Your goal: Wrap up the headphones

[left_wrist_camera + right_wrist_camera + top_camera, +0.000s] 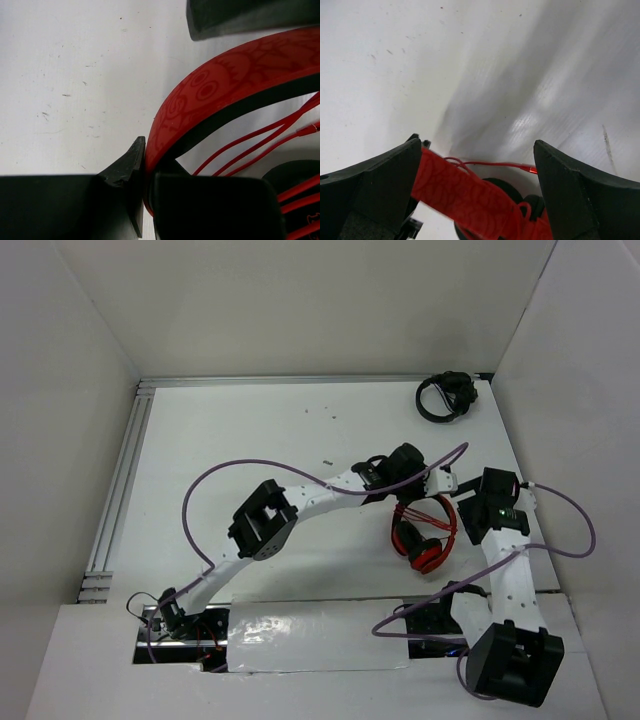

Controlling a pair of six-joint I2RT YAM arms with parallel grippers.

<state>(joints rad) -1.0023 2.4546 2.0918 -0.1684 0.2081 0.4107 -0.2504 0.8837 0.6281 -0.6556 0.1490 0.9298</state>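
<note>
The red headphones lie right of centre, their thin red cable strung in loops across the headband's opening. My left gripper is shut on the red, black-lined headband, pinched between its fingertips; several cable strands run beside it. My right gripper is open and held just right of the headband. The band is clear of its left finger, and the right finger stands apart. A cable strand crosses between the jaws, above a black ear pad.
All-black headphones sit at the far right corner of the white table. White walls enclose the table, and a metal rail runs along its left edge. Purple arm cables arc over both arms.
</note>
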